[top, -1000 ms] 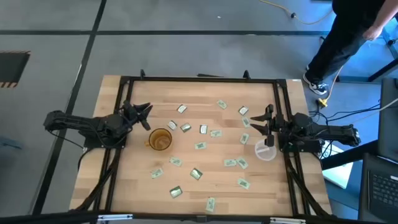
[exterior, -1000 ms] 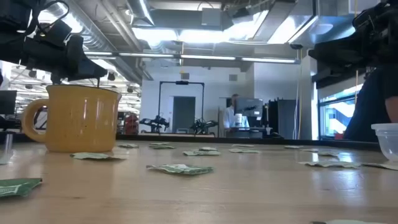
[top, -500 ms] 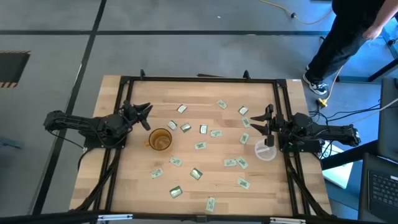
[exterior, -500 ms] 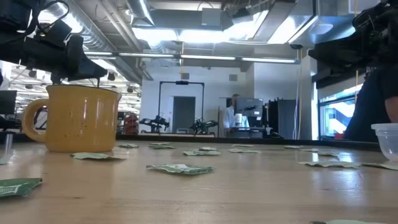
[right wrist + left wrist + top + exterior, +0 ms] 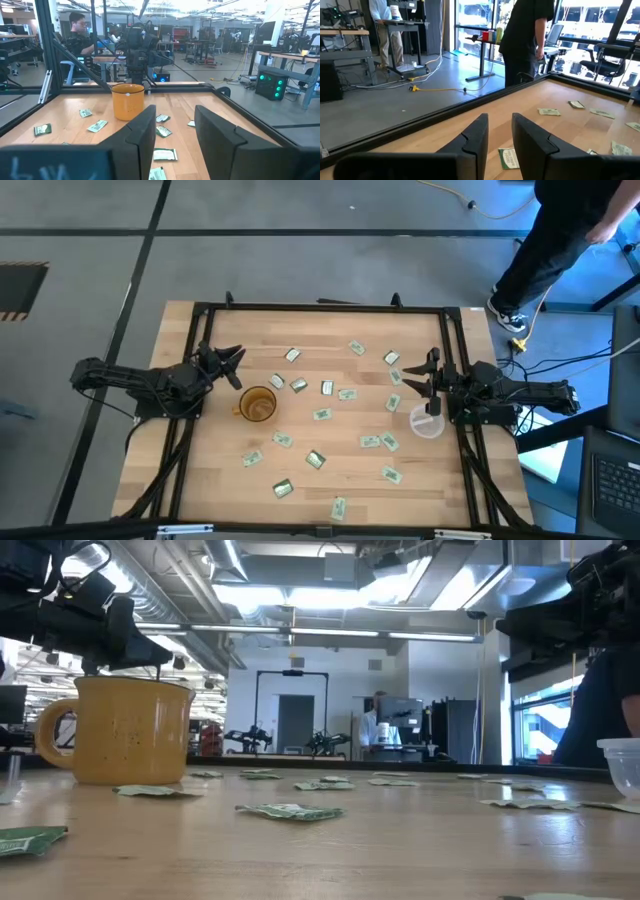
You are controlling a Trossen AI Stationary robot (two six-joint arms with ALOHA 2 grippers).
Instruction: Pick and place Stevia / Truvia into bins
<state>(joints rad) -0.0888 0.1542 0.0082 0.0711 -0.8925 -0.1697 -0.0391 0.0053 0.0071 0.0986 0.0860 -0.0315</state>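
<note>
Several green and white sachets lie flat and scattered on the wooden table, for instance sachet [image 5: 322,414], sachet [image 5: 316,460] and sachet [image 5: 288,810]. The amber mug [image 5: 258,405] stands upright left of the middle, also seen as mug [image 5: 120,730] and mug [image 5: 128,101]. The clear cup [image 5: 428,422] stands near the right side, its edge showing as cup [image 5: 622,760]. My left gripper [image 5: 238,366] hovers open just beyond the mug toward the far left. My right gripper [image 5: 415,375] hovers open next to the clear cup's far side. In the left wrist view one sachet [image 5: 509,158] lies on the table beyond the gap of my left gripper [image 5: 500,135].
A black frame [image 5: 320,307] runs round the table's edges. A person in dark clothes [image 5: 545,240] stands beyond the far right corner. Bare wood lies along the far edge [image 5: 320,330] and between the sachets near the middle.
</note>
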